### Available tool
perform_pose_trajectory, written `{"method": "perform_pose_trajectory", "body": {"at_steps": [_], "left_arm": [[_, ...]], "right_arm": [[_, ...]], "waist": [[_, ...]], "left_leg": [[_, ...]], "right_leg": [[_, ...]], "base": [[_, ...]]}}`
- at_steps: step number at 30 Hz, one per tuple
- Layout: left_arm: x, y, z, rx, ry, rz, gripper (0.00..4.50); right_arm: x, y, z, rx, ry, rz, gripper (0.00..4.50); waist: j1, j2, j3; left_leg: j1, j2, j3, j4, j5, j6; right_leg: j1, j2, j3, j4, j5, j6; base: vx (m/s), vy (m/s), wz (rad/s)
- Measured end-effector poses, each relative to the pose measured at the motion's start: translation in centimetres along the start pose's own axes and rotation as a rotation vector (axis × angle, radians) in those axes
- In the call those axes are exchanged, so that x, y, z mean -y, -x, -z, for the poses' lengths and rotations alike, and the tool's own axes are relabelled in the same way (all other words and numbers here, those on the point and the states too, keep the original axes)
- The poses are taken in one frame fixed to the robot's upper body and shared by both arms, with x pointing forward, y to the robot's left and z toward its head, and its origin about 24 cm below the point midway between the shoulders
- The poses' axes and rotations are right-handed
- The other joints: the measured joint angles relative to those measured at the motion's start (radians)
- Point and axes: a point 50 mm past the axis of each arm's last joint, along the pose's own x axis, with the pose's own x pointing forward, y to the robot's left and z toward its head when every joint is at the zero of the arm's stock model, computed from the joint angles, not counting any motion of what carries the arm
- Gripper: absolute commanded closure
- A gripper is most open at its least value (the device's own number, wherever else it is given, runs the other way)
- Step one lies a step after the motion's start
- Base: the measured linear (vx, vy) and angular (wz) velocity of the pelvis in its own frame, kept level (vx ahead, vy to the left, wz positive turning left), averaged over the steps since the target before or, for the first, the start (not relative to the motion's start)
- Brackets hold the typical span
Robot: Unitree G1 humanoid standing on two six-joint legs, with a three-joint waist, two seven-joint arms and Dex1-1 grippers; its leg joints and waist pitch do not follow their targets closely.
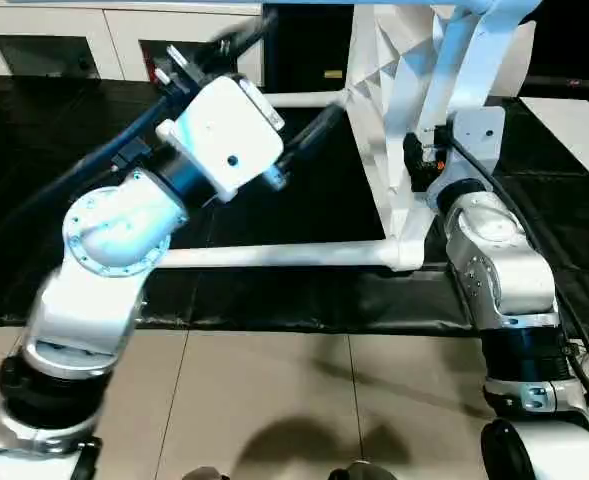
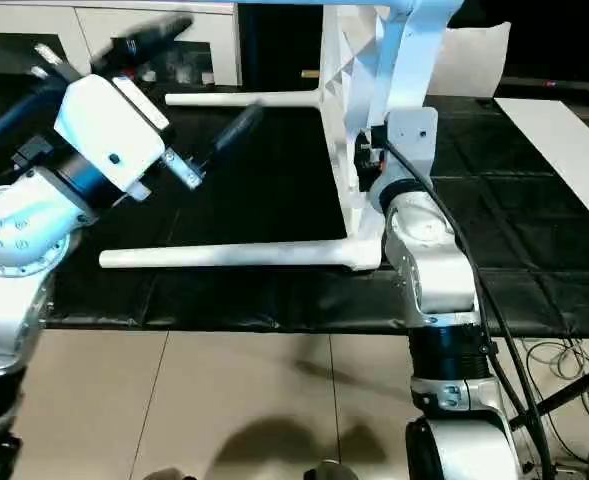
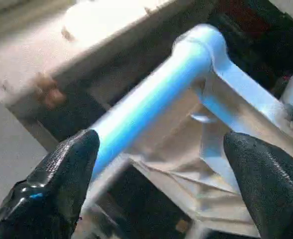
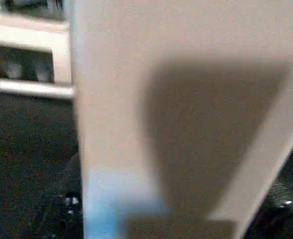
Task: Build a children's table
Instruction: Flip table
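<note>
The children's table top (image 1: pixel 389 90) stands on its edge on the black mat, ribbed underside facing left. Three white legs stick out of it sideways: a near leg and a far leg low over the mat, and an upper leg (image 1: pixel 304 99) at the top. My left gripper (image 1: pixel 274 90) is raised and open near the upper leg. In the left wrist view the upper leg (image 3: pixel 151 99) runs between the black fingertips (image 3: pixel 51 184) without touching them. My right gripper (image 1: pixel 421 150) is at the top's near edge, and the white panel (image 4: pixel 161 99) lies close before it.
A black mat (image 1: pixel 274 190) covers the work area, with tiled floor (image 1: pixel 274 400) in front. White cabinets (image 1: pixel 64 40) line the back. A white sheet (image 1: pixel 584 130) lies at the right, and cables (image 2: pixel 554 350) trail on the floor by my right arm.
</note>
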Motion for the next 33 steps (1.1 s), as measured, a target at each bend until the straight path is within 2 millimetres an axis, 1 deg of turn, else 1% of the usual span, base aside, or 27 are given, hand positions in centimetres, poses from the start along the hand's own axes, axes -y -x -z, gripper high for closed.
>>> {"method": "perform_pose_trajectory", "body": {"at_steps": [2,5,9,12,14,17,19,22,23,24,25,27,29,30,33], "left_arm": [[-0.4,0.0,0.4,0.000,-0.078,-0.088,0.00],[-0.8,0.5,1.4,-0.042,-0.206,-0.167,0.00],[-1.2,0.6,2.0,-0.073,-0.293,-0.239,0.00],[-2.1,0.4,2.2,-0.083,-0.349,-0.294,0.00],[-2.5,0.0,2.6,-0.091,-0.374,-0.305,0.00],[-2.4,0.1,3.4,-0.119,-0.412,-0.308,0.00],[-2.6,0.2,3.8,-0.140,-0.437,-0.311,0.00],[-3.1,-0.2,4.1,-0.152,-0.455,-0.318,0.00],[-3.5,-0.5,4.3,-0.163,-0.468,-0.321,0.18],[-3.8,-0.7,4.4,-0.170,-0.476,-0.324,0.29],[-4.0,-0.9,4.7,-0.183,-0.476,-0.322,0.36],[-4.2,-1.1,5.2,-0.201,-0.469,-0.307,0.41],[-4.3,-1.4,5.7,-0.221,-0.462,-0.304,0.41],[-4.4,-1.5,5.9,-0.230,-0.462,-0.302,0.71],[-4.4,-1.7,6.6,-0.258,-0.454,-0.297,0.82]], "right_arm": [[-0.1,0.1,0.9,-0.034,0.011,-0.001,1.39],[0.0,0.0,1.7,-0.048,0.013,0.001,1.39],[0.0,-0.2,2.6,-0.063,0.007,0.006,1.39],[-0.1,-0.3,3.1,-0.064,-0.001,0.006,1.39],[-0.2,-0.6,3.4,-0.070,-0.001,0.006,1.39],[-0.3,-0.9,3.5,-0.072,-0.001,0.002,1.39],[-0.3,-1.0,3.5,-0.069,-0.001,-0.004,1.65],[-0.3,-1.1,3.5,-0.064,0.000,-0.005,1.86],[-0.3,-1.1,3.5,-0.061,-0.001,-0.007,2.04],[-0.3,-1.1,3.5,-0.056,-0.001,-0.007,2.08],[-0.4,-1.1,3.5,-0.053,0.000,-0.010,2.10],[-0.5,-1.2,3.5,-0.050,-0.006,-0.018,2.33],[-0.5,-1.3,3.4,-0.045,-0.004,-0.019,2.33],[-0.5,-1.3,3.4,-0.040,-0.003,-0.019,2.44],[-0.4,-1.3,3.1,-0.029,0.007,-0.017,2.50]], "waist": [[0.000,0.000,0.000],[0.000,0.000,0.000],[0.002,-0.001,0.000],[0.001,-0.001,0.000],[0.001,-0.001,0.000],[0.000,-0.001,0.000],[-0.001,-0.001,0.000],[0.001,-0.003,0.000],[0.002,-0.003,0.000],[0.002,-0.003,0.000],[0.002,-0.003,0.000],[0.003,-0.003,0.000],[0.006,-0.003,0.000],[0.008,-0.002,0.000],[0.012,-0.003,0.000]], "left_leg": [[0.000,0.000,0.000,0.000,0.002,0.001],[0.000,0.000,-0.001,0.000,0.004,-0.001],[0.000,0.000,-0.001,0.001,0.006,0.000],[-0.001,-0.001,-0.001,0.001,0.006,-0.001],[-0.001,-0.001,-0.002,0.001,0.006,0.000],[-0.002,-0.001,-0.002,0.001,0.006,0.000],[-0.002,-0.001,-0.002,0.001,0.006,0.000],[-0.003,-0.001,-0.002,0.001,0.006,0.000],[-0.003,-0.001,-0.002,0.001,0.006,0.000],[-0.003,-0.001,-0.002,0.001,0.006,0.000],[-0.003,-0.001,-0.002,0.001,0.006,0.000],[-0.003,-0.001,-0.002,0.001,0.006,0.000],[-0.003,-0.001,-0.002,0.001,0.006,0.000],[-0.003,-0.001,-0.002,0.001,0.006,0.000],[-0.003,-0.001,-0.002,0.001,0.006,0.000]], "right_leg": [[0.000,0.000,0.000,0.000,0.002,0.002],[0.000,0.000,0.000,-0.001,0.003,0.005],[0.000,0.000,0.000,-0.001,0.006,0.005],[0.000,0.000,0.000,-0.001,0.006,0.005],[0.000,0.000,0.000,-0.001,0.007,0.005],[-0.001,0.000,0.000,-0.001,0.007,0.005],[-0.002,0.000,0.000,-0.001,0.007,0.005],[-0.003,0.000,0.000,-0.001,0.008,0.004],[-0.003,0.000,0.000,-0.001,0.009,0.002],[-0.003,0.000,0.000,-0.001,0.009,0.001],[-0.002,0.000,0.000,-0.001,0.009,0.001],[-0.003,0.000,0.000,-0.001,0.009,0.001],[-0.003,0.000,0.000,-0.001,0.009,0.001],[-0.003,0.000,0.000,-0.001,0.009,0.001],[-0.003,0.000,0.000,-0.001,0.009,0.001]], "base": [[0.000,0.000,0.00],[0.000,0.000,0.00],[0.000,0.000,0.00],[0.000,0.000,0.00],[0.000,0.000,0.00],[0.000,0.000,0.00],[0.000,0.000,0.00],[0.000,0.000,0.00],[0.000,0.000,0.00],[0.000,0.000,0.00],[0.000,0.000,0.00],[0.000,0.000,0.00],[0.000,0.000,0.00],[0.000,0.000,0.00],[0.000,0.000,0.00]]}}
